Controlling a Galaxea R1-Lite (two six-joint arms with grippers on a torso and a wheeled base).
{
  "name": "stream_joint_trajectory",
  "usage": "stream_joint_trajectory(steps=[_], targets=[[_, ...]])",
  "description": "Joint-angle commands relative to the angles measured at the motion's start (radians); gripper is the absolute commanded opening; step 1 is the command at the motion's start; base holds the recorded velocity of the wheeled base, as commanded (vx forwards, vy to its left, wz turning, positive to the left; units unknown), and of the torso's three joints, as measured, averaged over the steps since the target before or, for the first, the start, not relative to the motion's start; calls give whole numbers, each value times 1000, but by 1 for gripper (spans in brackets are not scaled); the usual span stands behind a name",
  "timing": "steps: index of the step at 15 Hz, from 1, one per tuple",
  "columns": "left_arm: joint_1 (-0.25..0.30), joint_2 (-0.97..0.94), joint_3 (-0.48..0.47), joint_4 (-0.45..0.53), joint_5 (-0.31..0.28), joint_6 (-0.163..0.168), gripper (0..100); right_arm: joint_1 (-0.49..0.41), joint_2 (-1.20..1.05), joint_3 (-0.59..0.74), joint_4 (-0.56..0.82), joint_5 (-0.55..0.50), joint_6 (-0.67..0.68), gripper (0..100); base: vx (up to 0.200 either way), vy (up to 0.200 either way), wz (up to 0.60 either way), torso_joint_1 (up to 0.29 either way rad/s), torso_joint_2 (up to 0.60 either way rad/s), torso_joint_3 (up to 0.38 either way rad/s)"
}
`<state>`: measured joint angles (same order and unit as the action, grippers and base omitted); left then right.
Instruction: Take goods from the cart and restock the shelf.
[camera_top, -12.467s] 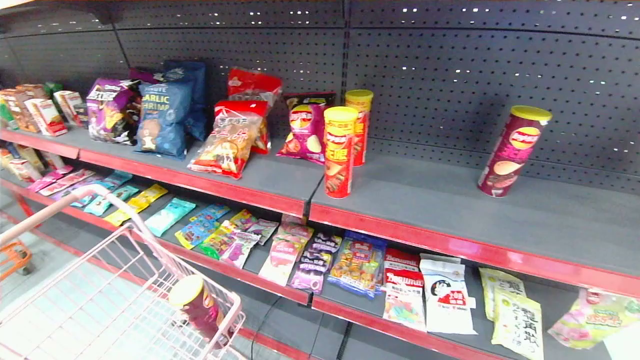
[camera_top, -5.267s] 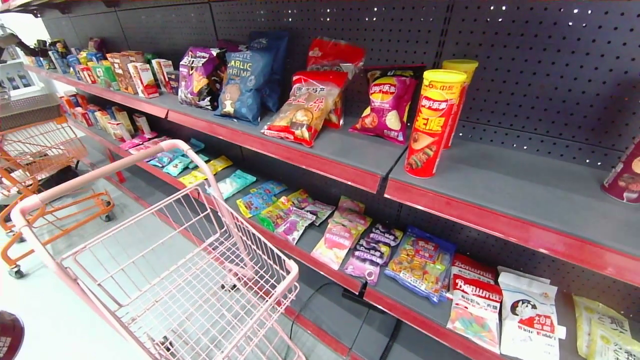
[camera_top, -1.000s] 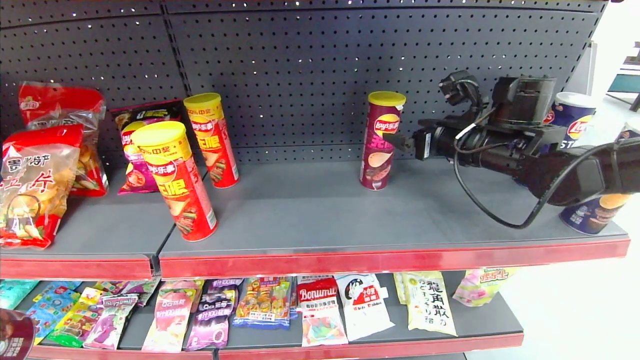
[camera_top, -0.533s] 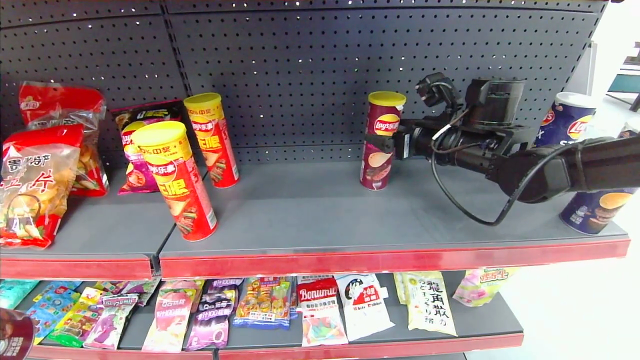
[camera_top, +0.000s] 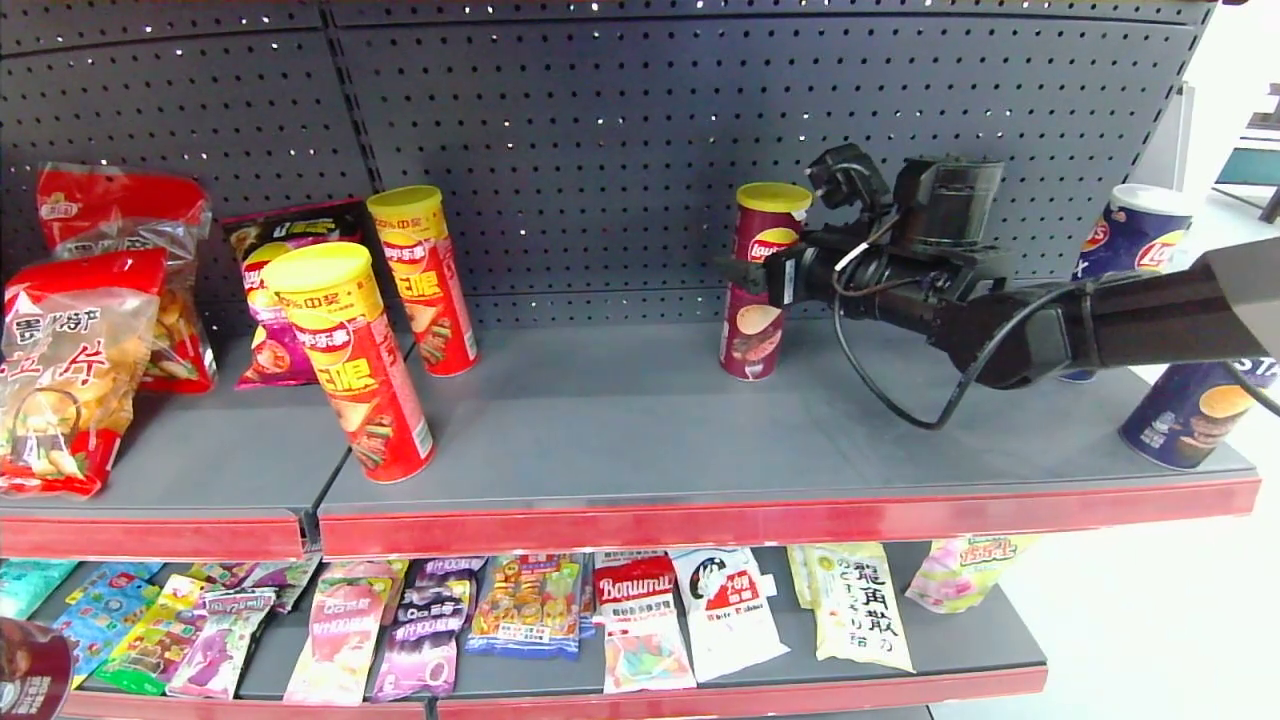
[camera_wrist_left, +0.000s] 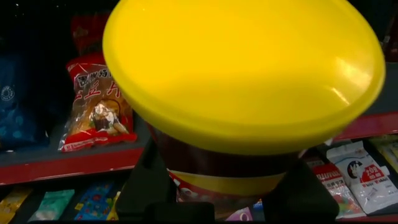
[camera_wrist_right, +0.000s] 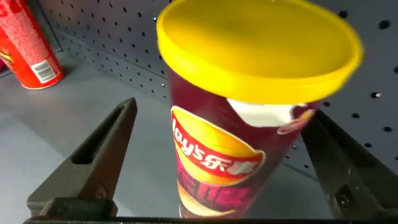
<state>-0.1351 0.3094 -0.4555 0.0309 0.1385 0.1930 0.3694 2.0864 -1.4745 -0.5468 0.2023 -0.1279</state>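
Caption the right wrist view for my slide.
Open right gripper straddles an upright, yellow-lidded maroon chip can on the grey shelf, fingers clear of its sides.

Grey upper shelf (camera_top: 640, 420) carries snack bags (camera_top: 70, 370), two red chip cans (camera_top: 350, 360), one maroon chip can (camera_top: 752, 325), blue cans (camera_top: 1190, 410); lower shelf (camera_top: 760, 690) holds candy packets (camera_top: 530, 605).

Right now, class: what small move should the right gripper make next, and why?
Probably close the right gripper on the can. Its fingers are open, one on either side of the can, which stands upright on the shelf, so a gentle squeeze should take hold.
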Motion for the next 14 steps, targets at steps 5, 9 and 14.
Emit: stream_joint_trajectory(steps=[5,9,14], targets=[[0,2,1,3,0,0,0,-1,32,-41,15,-12,1,0,0,0,0,0,0,0],[0,1,-5,6,1,0,0,39,-71,25,45,-60,1,0,0,0,0,0,0,0],[0,2,-20,7,0,0,0,120,-278,194,97,-100,39,0,0,0,0,0,0,0]])
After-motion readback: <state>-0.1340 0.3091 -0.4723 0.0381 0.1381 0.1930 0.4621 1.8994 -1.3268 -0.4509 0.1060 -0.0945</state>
